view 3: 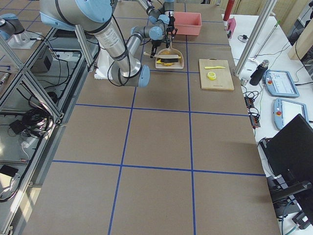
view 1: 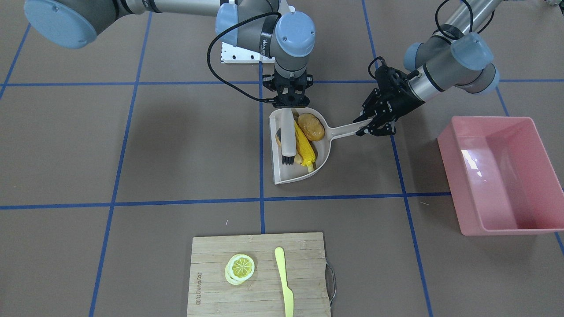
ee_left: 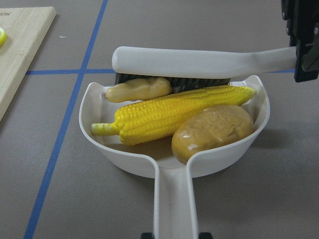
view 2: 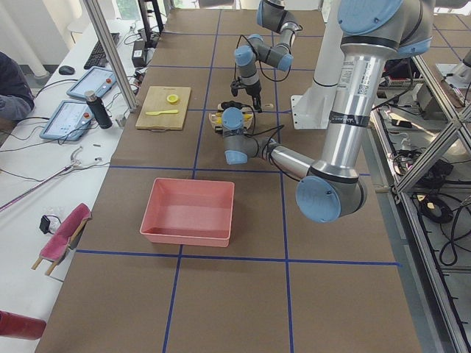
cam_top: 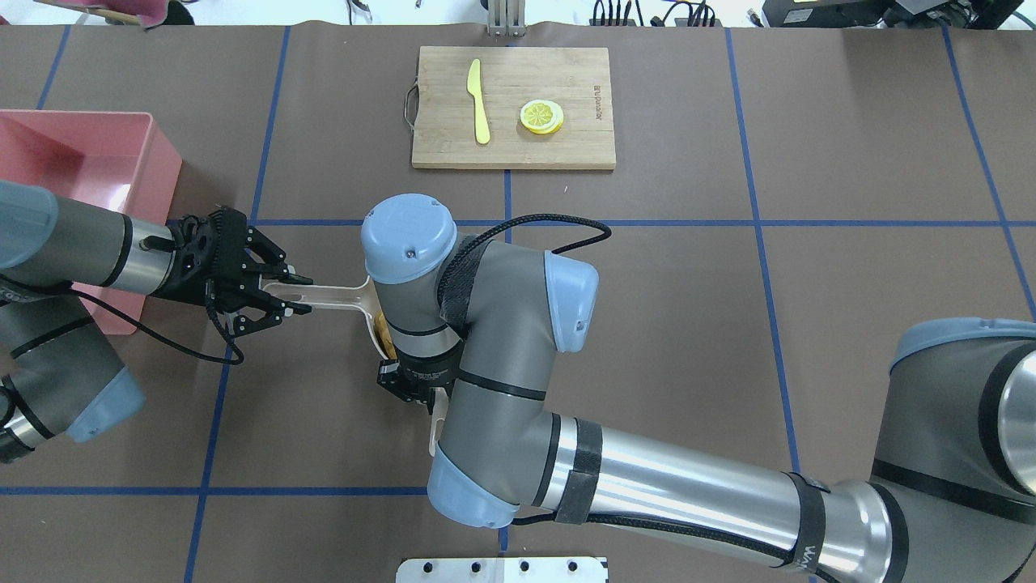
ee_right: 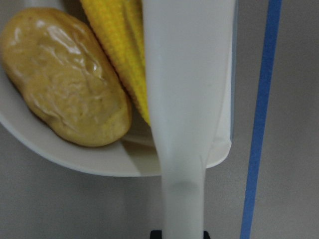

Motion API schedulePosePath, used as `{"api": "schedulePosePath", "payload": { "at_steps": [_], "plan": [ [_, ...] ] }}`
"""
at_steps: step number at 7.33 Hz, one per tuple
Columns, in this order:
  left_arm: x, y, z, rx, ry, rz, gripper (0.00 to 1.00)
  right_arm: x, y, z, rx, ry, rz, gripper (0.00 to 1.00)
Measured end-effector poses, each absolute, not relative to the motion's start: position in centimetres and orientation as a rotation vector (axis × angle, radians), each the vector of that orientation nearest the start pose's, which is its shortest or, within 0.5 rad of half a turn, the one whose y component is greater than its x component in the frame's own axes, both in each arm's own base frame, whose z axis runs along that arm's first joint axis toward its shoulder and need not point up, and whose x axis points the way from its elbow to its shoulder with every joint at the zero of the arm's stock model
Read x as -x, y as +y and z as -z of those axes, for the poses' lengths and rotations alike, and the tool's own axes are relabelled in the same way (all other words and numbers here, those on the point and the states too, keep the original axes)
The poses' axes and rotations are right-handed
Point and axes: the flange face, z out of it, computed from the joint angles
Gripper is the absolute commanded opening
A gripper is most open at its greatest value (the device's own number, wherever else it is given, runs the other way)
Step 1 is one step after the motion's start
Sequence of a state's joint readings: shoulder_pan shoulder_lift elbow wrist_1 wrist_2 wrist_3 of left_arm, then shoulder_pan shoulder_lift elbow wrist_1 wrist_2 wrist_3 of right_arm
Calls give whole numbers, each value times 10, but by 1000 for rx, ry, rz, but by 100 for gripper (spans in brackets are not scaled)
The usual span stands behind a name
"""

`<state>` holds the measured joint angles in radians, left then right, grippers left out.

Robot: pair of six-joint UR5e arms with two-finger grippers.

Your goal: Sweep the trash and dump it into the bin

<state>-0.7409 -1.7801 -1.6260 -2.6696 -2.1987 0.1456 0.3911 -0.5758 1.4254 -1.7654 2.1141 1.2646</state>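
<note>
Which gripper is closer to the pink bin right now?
Left. The left gripper grips the dustpan handle near the bin; the right gripper holds the brush over the trash, farther off.

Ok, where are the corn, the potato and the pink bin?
corn [ee_left: 174, 112], left wrist view, middle of the cob.
potato [ee_left: 214, 132], left wrist view, its glossy top.
pink bin [view 1: 511, 189], front-facing view, its bare floor.

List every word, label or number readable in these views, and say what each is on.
"WAN...", white on the black strap on the right arm; remainder unclear.
Burnt-in brand on the cutting board: too blurred to read.
White mark on the left gripper: too small to read.
</note>
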Motion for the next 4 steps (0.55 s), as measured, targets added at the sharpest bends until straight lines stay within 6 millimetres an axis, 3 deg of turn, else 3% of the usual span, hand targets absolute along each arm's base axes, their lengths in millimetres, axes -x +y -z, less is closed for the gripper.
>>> {"api": "schedulePosePath", "payload": {
  "at_steps": [4],
  "plan": [
    [-366,-436,-392,-1153,1019,-1203,0,656,-359,-104,279,-774,95,0]
  ]
}}
